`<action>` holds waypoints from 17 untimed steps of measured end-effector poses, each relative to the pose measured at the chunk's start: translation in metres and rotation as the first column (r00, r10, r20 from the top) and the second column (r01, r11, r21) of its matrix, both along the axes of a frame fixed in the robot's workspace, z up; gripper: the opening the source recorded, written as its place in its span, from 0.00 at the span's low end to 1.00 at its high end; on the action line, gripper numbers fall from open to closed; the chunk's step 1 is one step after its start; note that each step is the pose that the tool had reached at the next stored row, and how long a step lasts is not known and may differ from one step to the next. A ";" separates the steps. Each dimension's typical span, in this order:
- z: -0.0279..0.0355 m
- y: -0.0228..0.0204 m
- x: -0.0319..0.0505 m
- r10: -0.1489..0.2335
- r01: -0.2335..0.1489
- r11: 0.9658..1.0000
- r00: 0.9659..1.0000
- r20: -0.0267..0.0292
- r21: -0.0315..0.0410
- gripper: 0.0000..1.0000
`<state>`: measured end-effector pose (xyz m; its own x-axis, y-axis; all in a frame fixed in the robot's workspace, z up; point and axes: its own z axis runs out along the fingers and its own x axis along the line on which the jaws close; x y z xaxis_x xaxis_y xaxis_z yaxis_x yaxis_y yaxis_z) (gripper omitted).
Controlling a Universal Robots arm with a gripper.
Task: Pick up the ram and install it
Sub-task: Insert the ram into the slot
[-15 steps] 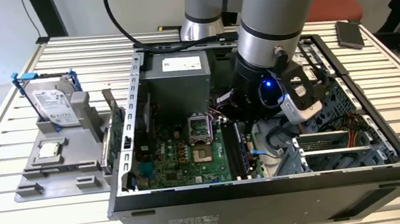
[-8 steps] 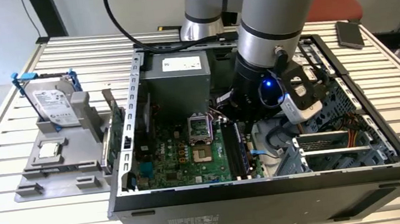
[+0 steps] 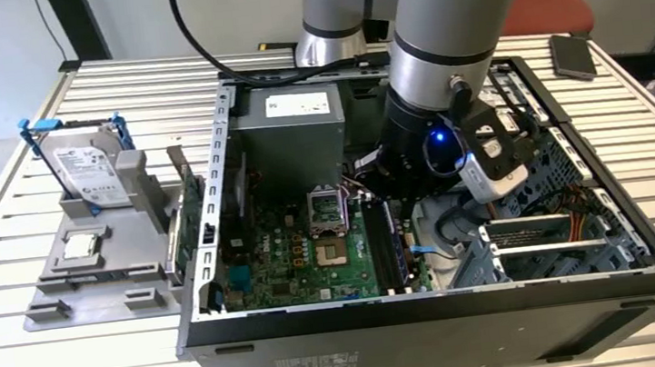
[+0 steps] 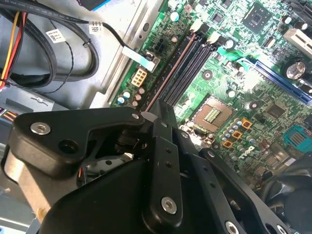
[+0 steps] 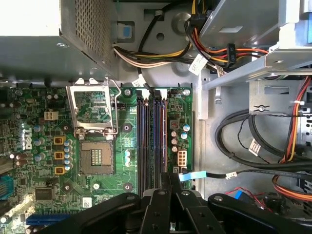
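The ram is a thin stick on edge, lying along the outermost of the motherboard's memory slots, beside the board's edge. In the exterior view the ram stands as a dark strip inside the open computer case. My gripper sits at one end of it, black fingers pressed together on the stick. The gripper hangs right over that slot's end. I cannot tell whether the stick is seated. From outside, the gripper reaches down into the case.
A silver power supply and the bare processor socket lie beside the slots. Cable bundles and a drive cage crowd the other side. Outside, a grey fixture carries a blue-railed hard drive and a green card.
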<state>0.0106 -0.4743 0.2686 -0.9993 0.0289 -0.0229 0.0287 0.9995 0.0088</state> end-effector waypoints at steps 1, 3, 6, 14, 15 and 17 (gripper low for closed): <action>0.0000 0.0000 0.0000 0.000 0.000 1.000 1.000 0.000 0.000 0.00; 0.0001 0.0000 0.0000 0.005 -0.005 1.000 1.000 0.000 0.000 0.00; 0.0001 0.0000 0.0000 0.058 -0.058 0.998 0.998 0.000 0.000 0.00; 0.0001 0.0000 0.0000 0.193 -0.193 0.981 0.981 0.001 0.006 0.00; 0.0000 0.0001 0.0000 0.211 -0.211 0.977 0.977 0.001 0.006 0.00; 0.0000 0.0001 0.0000 0.247 -0.247 0.969 0.969 0.001 0.006 0.00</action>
<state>0.0106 -0.4743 0.2687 -0.9755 -0.2187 -0.0235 -0.2191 0.9756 0.0149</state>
